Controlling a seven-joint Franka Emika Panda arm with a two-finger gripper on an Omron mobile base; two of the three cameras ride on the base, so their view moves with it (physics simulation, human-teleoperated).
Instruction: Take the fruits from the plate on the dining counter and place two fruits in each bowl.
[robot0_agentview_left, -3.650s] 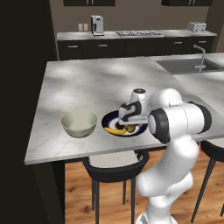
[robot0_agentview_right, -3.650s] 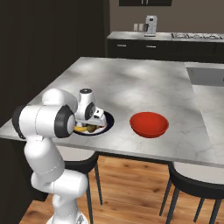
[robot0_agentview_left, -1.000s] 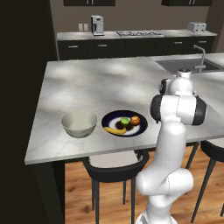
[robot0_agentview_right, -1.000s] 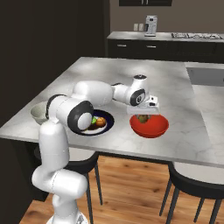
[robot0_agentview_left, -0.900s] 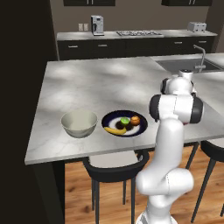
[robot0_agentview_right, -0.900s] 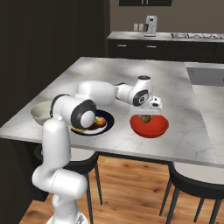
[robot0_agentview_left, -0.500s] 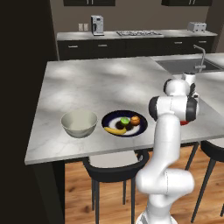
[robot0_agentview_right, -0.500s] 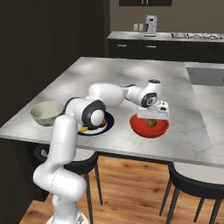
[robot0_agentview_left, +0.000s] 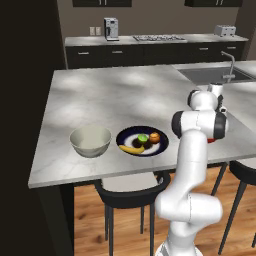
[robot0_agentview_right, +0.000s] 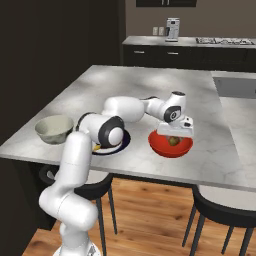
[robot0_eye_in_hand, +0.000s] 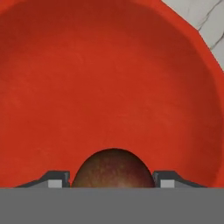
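So I'm parked over the shiny red round bowl (robot0_agentview_right: 170, 145) with the two-finger gripper (robot0_agentview_right: 173, 141) clamped on the brownish-dark oval fruit (robot0_eye_in_hand: 113, 168). From the hand view the fruit sits right between the finger tips (robot0_eye_in_hand: 56, 179), one on each side, and the bowl's red floor is straight below it.

To do this drop well, I'd say get low inside the rim before letting go, so the fruit doesn't bounce out onto the pale marbled dining counter (robot0_agentview_left: 100, 100). I'd open the fingers slowly, then lift straight up.

Left to do: the yellow banana (robot0_agentview_left: 131, 149), the green round fruit (robot0_agentview_left: 143, 138) and the orange round fruit (robot0_agentview_left: 154, 136) sit on the navy-rimmed flat plate (robot0_agentview_left: 161, 147). The deep pale grey-white bowl (robot0_agentview_left: 90, 141) just beside it looks empty.
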